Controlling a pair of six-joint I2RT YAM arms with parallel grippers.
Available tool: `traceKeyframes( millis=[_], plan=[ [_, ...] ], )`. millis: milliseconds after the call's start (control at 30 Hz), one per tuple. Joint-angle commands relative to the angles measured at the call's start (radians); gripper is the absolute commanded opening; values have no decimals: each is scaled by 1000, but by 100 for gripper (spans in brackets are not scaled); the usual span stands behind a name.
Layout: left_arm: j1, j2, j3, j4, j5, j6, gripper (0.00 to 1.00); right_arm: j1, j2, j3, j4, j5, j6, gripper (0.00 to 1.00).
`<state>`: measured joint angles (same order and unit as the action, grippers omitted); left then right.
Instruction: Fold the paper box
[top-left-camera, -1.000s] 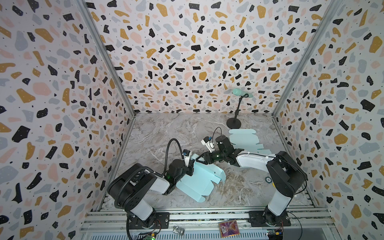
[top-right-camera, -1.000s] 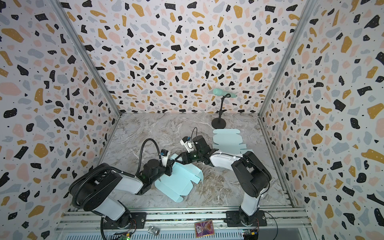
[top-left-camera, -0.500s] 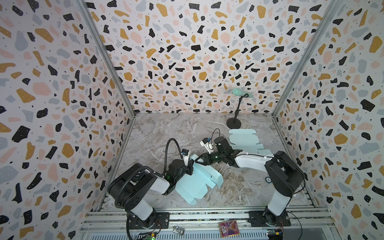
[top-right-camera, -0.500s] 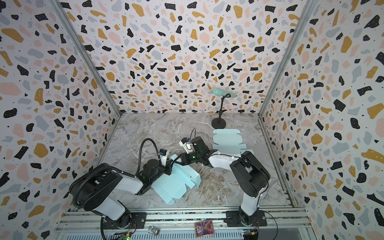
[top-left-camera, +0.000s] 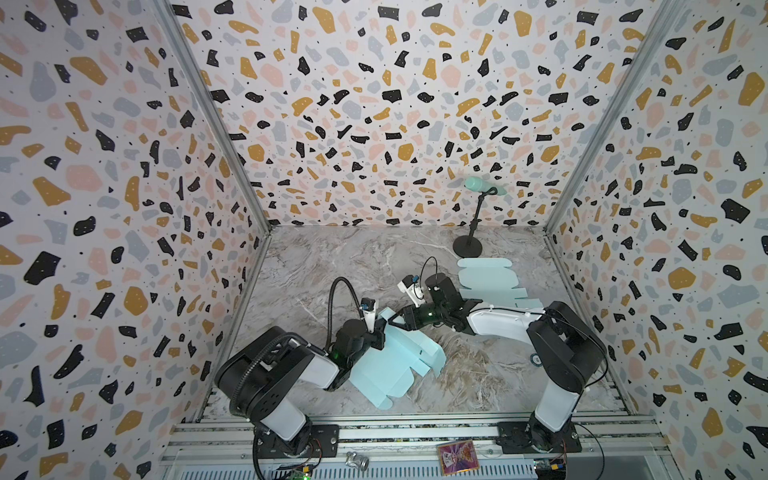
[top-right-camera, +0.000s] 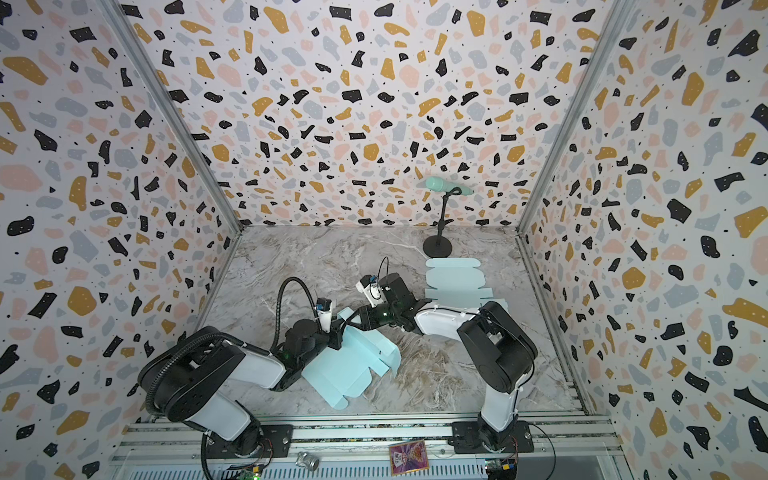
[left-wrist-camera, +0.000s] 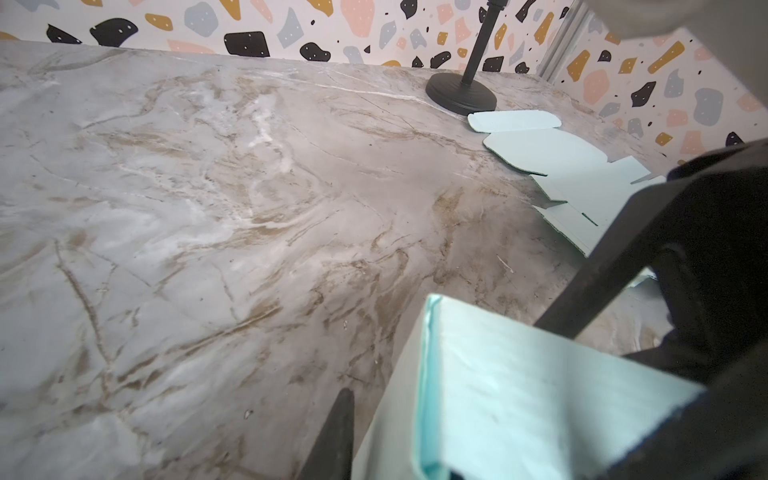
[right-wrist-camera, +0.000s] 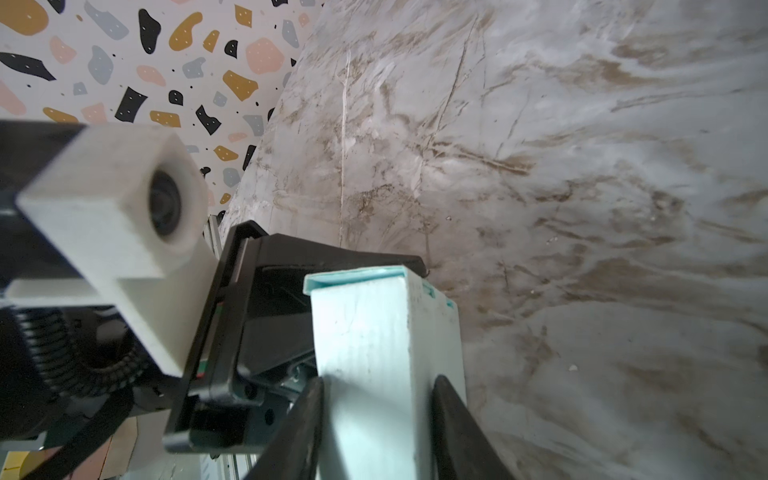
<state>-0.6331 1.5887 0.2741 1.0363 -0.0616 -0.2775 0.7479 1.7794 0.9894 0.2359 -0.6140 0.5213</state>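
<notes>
Near the front of the bench (top-left-camera: 332, 266), the paper box (top-left-camera: 395, 365) has a side folded up now. Right claw (right-wrist-camera: 378, 386) is closing on that flap. Left claw (top-left-camera: 377, 337) has loosened; I cannot tell if it holds. More sides remain.

Counter (top-left-camera: 332, 266): paper box (top-left-camera: 399, 365) lies front of centre, between the two arms. Left claw (top-left-camera: 377, 337) sits at its rear-left corner. Right claw (top-left-camera: 391, 319) reaches in from the right and straddles the raised rear wall. Flat blanks (top-left-camera: 492, 282) lie right rear, well apart from the box, just before the stand (top-left-camera: 468, 248). Card (top-left-camera: 455, 455) and metal fitting (top-left-camera: 357, 460) rest on the front rail (top-left-camera: 415, 432).
</notes>
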Motion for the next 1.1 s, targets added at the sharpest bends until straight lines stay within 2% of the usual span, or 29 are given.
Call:
traceKeyframes(
  millis=[0, 400, 700, 933, 1067],
  plan=[
    [-7, -12, -9, 90, 24, -10, 27, 47, 6, 23, -53, -64, -10, 42],
    [-8, 40, -93, 146, -7, -24, 27, 48, -8, 47, -102, -10, -54, 40],
    [-22, 13, -113, 126, -31, -27, 31, 50, -26, 35, -107, 12, -60, 39],
    [-31, 8, -131, 120, -70, -33, 28, 57, -31, 35, -113, 31, -64, 38],
    [-34, 1, -134, 117, -87, -32, 20, 61, -32, 36, -111, 33, -63, 38]
  ],
)
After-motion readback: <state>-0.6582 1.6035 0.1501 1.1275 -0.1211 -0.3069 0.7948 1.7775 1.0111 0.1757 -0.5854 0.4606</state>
